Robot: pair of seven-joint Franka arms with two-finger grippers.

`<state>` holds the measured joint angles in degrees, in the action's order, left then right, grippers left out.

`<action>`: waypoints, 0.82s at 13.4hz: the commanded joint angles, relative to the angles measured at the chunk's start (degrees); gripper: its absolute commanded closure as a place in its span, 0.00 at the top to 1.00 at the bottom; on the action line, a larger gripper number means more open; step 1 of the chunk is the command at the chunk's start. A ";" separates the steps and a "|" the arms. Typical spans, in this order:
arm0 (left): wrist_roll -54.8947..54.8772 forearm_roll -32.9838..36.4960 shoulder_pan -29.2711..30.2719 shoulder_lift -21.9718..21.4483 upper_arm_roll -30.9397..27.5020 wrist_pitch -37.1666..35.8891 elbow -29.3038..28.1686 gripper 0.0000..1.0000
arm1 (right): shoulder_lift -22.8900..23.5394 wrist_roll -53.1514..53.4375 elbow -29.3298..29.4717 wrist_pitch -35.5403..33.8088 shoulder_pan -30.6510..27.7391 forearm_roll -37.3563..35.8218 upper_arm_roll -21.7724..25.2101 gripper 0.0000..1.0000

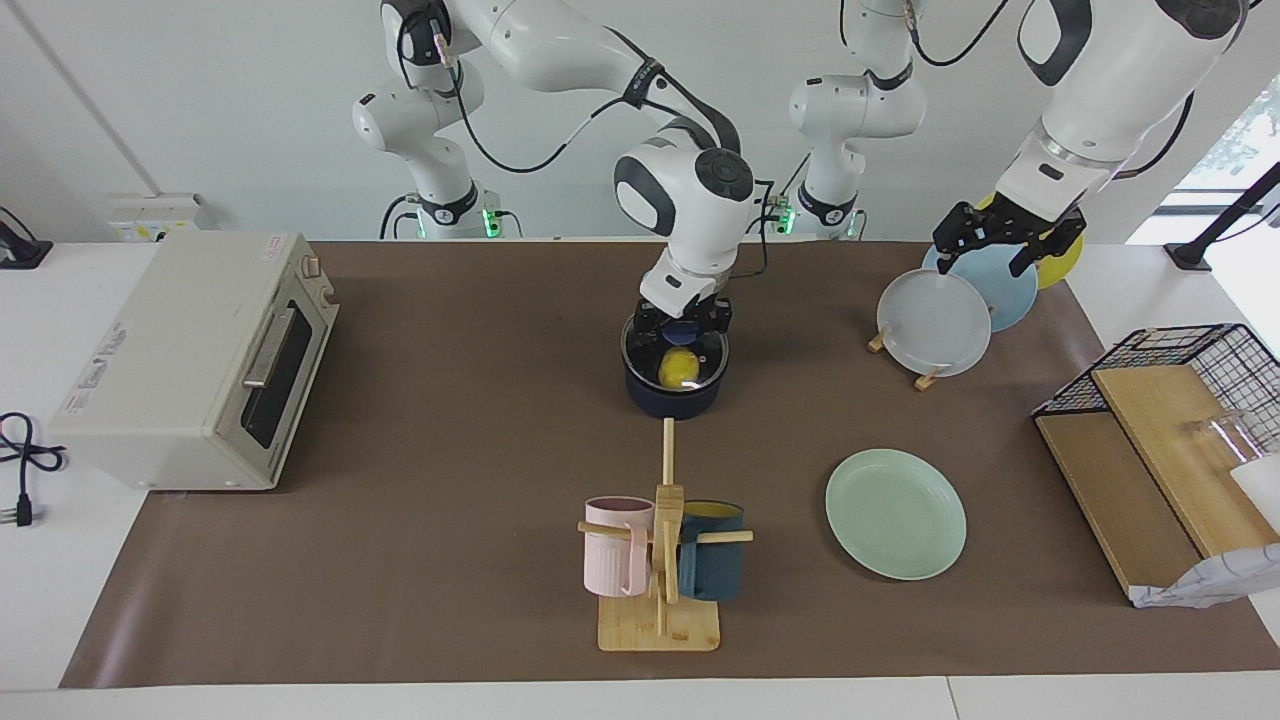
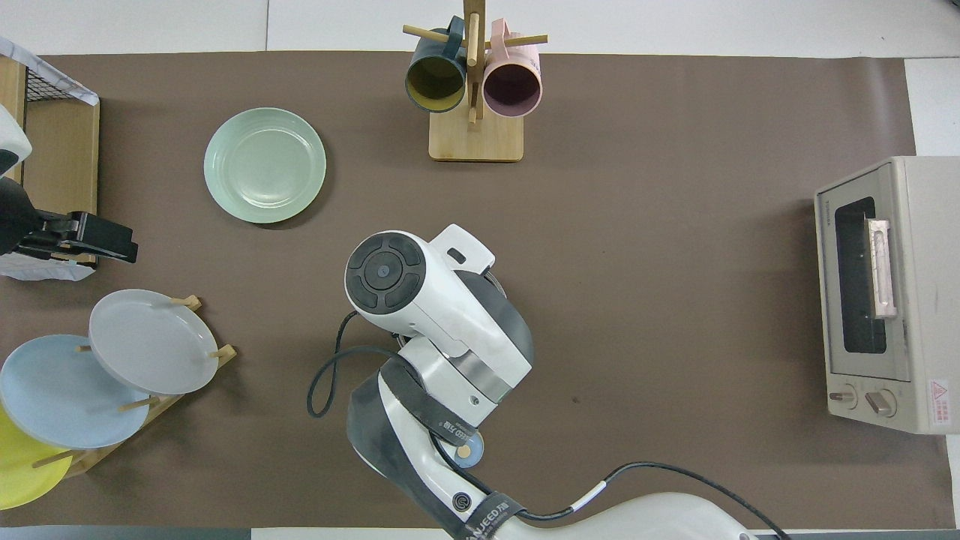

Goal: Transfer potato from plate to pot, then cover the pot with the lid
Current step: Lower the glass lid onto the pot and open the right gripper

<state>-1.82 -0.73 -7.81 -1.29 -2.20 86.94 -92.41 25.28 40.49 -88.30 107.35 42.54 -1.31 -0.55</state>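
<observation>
The dark blue pot stands mid-table, nearer to the robots than the mug tree. The glass lid lies on its rim. The yellow potato shows through the glass, inside the pot. My right gripper is down at the lid's blue knob. In the overhead view the right arm hides the pot and lid. The mint-green plate lies empty toward the left arm's end. My left gripper waits open over the plate rack.
A rack of upright plates stands near the left arm. A mug tree holds a pink and a teal mug. A toaster oven sits at the right arm's end. A wire basket on wooden boards is at the left arm's end.
</observation>
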 commanded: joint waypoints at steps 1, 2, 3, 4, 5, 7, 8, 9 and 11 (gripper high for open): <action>0.94 1.70 0.16 0.06 0.89 1.21 -0.32 1.00 | -2.51 1.52 -3.36 2.15 -0.26 0.34 -0.24 0.00; 0.85 1.70 0.25 0.24 0.97 1.21 0.29 1.00 | -2.86 1.52 -4.50 3.90 -0.17 0.34 -0.24 0.00; 1.11 1.61 0.25 0.24 1.06 1.13 0.74 1.00 | -3.13 1.60 -5.90 5.57 -0.09 0.34 -0.24 0.00; 1.55 1.52 0.25 0.15 1.06 1.04 0.83 1.00 | -3.48 2.04 -6.70 6.55 -0.08 0.34 -0.24 0.00; 1.90 1.26 0.42 0.15 1.15 1.21 0.83 1.00 | -3.57 2.22 -6.79 6.73 -0.08 0.34 -0.24 0.00; 1.91 1.08 0.42 0.15 0.97 1.91 1.70 1.00 | -3.57 2.22 -6.88 6.82 -0.17 0.34 -0.42 0.00; 1.99 1.26 0.42 0.24 0.97 2.35 2.23 1.00 | -3.57 2.22 -6.97 6.82 -0.17 0.34 -0.50 0.00; 1.99 1.26 0.51 0.15 1.06 2.70 2.23 1.00 | -3.65 2.22 -7.23 6.82 -0.17 0.34 -0.51 0.00; 1.91 1.17 1.30 0.06 1.15 3.15 2.15 1.00 | -3.66 2.22 -7.59 6.82 -0.26 0.34 -0.51 0.00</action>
<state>-0.58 -0.71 -7.64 -1.27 -1.69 89.26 -90.69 23.35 41.13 -93.11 113.14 42.49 -1.29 -0.52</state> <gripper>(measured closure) 0.000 0.568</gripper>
